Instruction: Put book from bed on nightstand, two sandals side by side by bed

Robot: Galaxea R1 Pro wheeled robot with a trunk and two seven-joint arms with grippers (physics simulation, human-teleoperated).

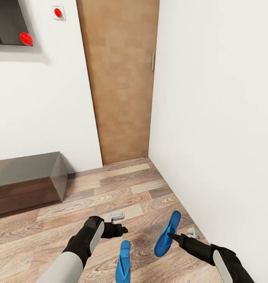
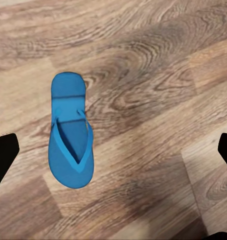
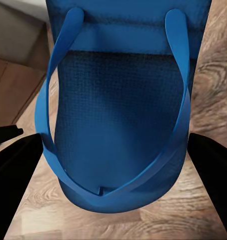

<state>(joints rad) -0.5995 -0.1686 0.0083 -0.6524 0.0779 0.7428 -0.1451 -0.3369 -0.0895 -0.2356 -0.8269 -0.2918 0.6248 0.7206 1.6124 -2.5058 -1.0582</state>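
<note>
Right pincer (image 1: 172, 236) closed on the right sandal (image 1: 167, 233) across its width, holding it above the floor (image 1: 90, 196); left pincer (image 1: 120, 229) apart, left sandal (image 1: 123, 262) lying just beside it.

The wood-plank floor (image 1: 122, 188) carries one of two blue sandals. One sandal (image 1: 123, 261) lies flat, near and centre. The other sandal (image 1: 167, 233) is just to its right, nearer the right wall. A long dark bench (image 1: 27, 182) stands on the floor at far left.
</note>
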